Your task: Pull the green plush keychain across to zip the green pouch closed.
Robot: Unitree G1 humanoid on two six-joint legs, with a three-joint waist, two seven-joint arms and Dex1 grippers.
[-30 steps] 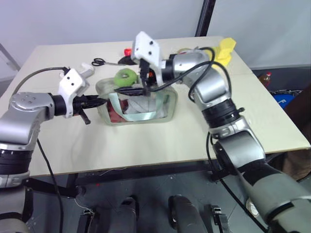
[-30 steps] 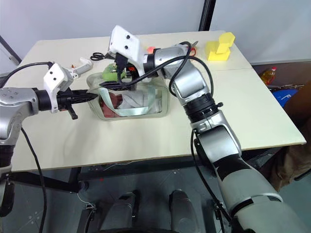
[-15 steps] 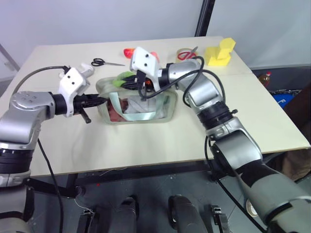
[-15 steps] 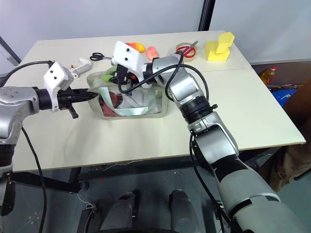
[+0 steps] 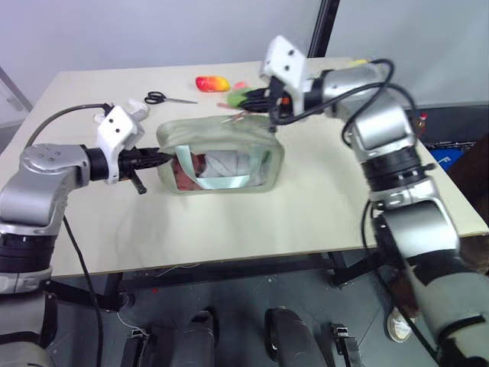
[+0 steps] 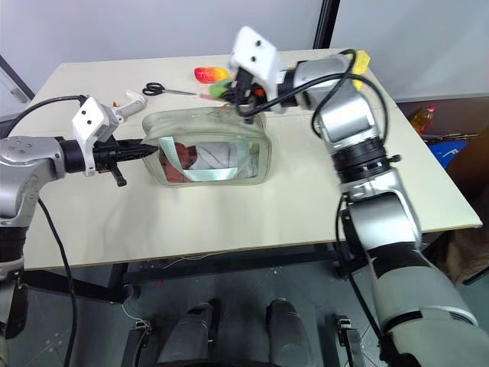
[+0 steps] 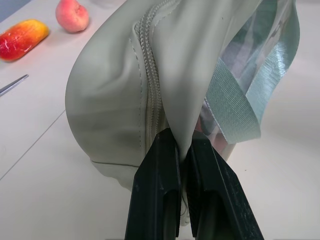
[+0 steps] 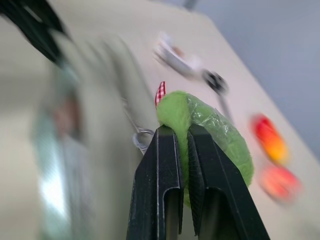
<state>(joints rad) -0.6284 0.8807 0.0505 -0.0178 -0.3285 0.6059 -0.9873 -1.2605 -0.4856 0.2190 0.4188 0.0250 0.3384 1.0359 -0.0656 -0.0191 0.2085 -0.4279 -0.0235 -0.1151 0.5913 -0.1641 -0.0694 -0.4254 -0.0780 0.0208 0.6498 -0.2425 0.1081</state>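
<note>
The green pouch [image 5: 218, 140] lies in the middle of the table, its clear window and mint straps [image 5: 229, 182] facing me, its top zipper [image 7: 150, 102] drawn together. My left gripper [image 5: 157, 158] is shut on the fabric at the pouch's left end [image 7: 184, 150]. At the pouch's far right top corner my right gripper [image 5: 254, 98] is shut on the green plush keychain [image 8: 220, 132], a fuzzy lime ring [image 5: 238, 96] with a red checked tag [image 8: 160, 93] and a metal ring [image 8: 142, 138] leading to the zipper.
Behind the pouch lie black scissors [image 5: 163, 98], a red-and-yellow fruit [image 5: 212, 82], a peach [image 7: 72, 14] and a white-handled tool [image 5: 138, 109]. A yellow block [image 6: 360, 58] sits at the back right, behind my right arm. Bare tabletop [image 5: 306, 206] spreads in front and to the right.
My right gripper shut on the green plush keychain and swept right across the pouch top, drawing the zipper along; the opening is now closed. The left gripper held still.
</note>
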